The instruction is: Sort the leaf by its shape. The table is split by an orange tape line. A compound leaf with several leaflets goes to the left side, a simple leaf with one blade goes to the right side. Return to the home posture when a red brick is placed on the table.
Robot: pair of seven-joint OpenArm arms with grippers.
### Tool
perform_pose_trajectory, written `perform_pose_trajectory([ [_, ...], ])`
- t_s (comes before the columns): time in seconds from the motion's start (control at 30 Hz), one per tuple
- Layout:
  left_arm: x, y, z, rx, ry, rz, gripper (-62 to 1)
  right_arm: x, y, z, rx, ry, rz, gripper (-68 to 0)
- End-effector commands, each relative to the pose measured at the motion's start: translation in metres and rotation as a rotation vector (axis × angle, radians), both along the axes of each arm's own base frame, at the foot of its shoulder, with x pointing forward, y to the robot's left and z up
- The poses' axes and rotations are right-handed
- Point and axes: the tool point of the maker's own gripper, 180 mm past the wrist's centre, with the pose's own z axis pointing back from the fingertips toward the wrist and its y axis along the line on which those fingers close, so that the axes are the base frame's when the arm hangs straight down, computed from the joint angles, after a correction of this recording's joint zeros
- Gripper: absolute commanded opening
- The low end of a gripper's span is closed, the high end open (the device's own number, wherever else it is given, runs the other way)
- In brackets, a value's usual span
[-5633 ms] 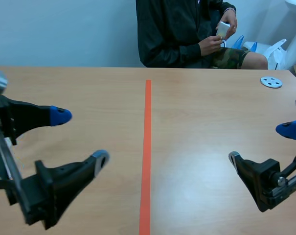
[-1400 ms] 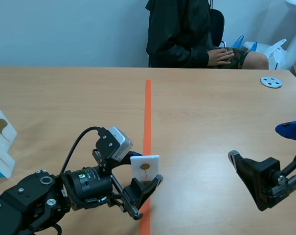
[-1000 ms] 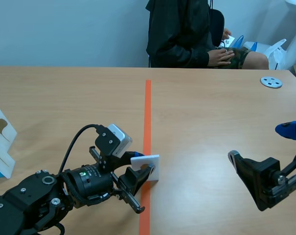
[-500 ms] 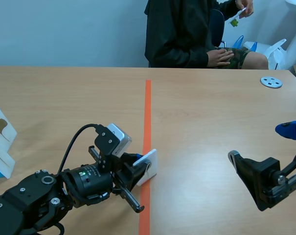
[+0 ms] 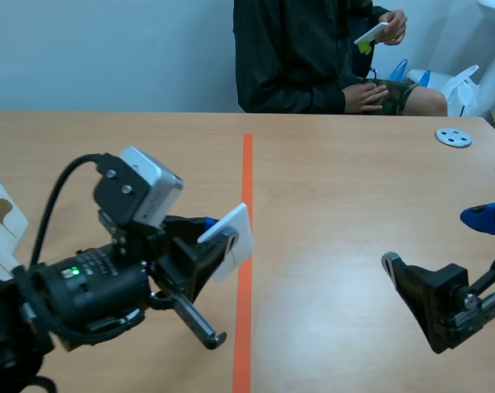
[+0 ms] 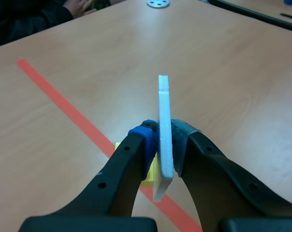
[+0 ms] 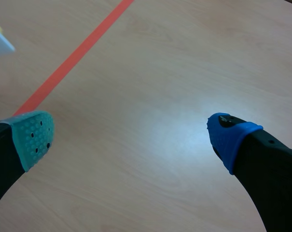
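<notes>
A small white card [image 5: 241, 229] bearing a leaf picture hangs tilted above the orange tape line [image 5: 246, 180], just left of it. My left gripper [image 5: 222, 239] is shut on it. In the left wrist view the card [image 6: 163, 96] shows edge-on, pressed between the fingers of the left gripper [image 6: 164, 141], with a yellow piece [image 6: 147, 173] under it; the leaf's shape cannot be read from here. My right gripper [image 5: 435, 241] stands open low at the right, and the right wrist view shows nothing between the fingers of this gripper [image 7: 131, 137].
Another white leaf card [image 5: 2, 217] stands at the table's far left edge. A grey disc [image 5: 453, 137] lies at the back right. A person sits across the table, one hand holding up a card [image 5: 371, 34].
My left gripper closed on the card at the tape line, then lifted and tilted it. The person raised a hand with a card. The right arm has not moved.
</notes>
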Motion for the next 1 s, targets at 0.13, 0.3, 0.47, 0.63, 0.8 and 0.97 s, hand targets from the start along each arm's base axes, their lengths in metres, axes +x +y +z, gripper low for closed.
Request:
perform_pose_trajectory([
  [0.13, -0.007, 0.044, 0.015, 0.014, 0.033, 0.163, -57.3, 0.006, 0.003, 0.011, 0.012, -0.038, 0.003, 0.4],
  [0.3, -0.008, 0.088, 0.012, 0.077, 0.042, 0.287, -57.3, 0.006, 0.003, 0.011, 0.012, -0.038, 0.003, 0.4],
  [0.47, -0.005, 0.121, 0.008, 0.133, 0.045, 0.372, -57.3, 0.006, 0.003, 0.011, 0.012, -0.038, 0.003, 0.4],
  [0.63, -0.001, 0.16, -0.003, 0.148, 0.069, 0.542, -57.3, 0.006, 0.003, 0.011, 0.013, -0.038, 0.003, 0.4],
  [0.8, -0.004, 0.194, -0.026, 0.103, 0.121, 0.681, -57.3, 0.006, 0.003, 0.011, 0.013, -0.038, 0.003, 0.4],
  [0.97, -0.001, 0.218, -0.044, 0.073, 0.139, 0.756, -57.3, 0.006, 0.003, 0.011, 0.013, -0.038, 0.003, 0.4],
])
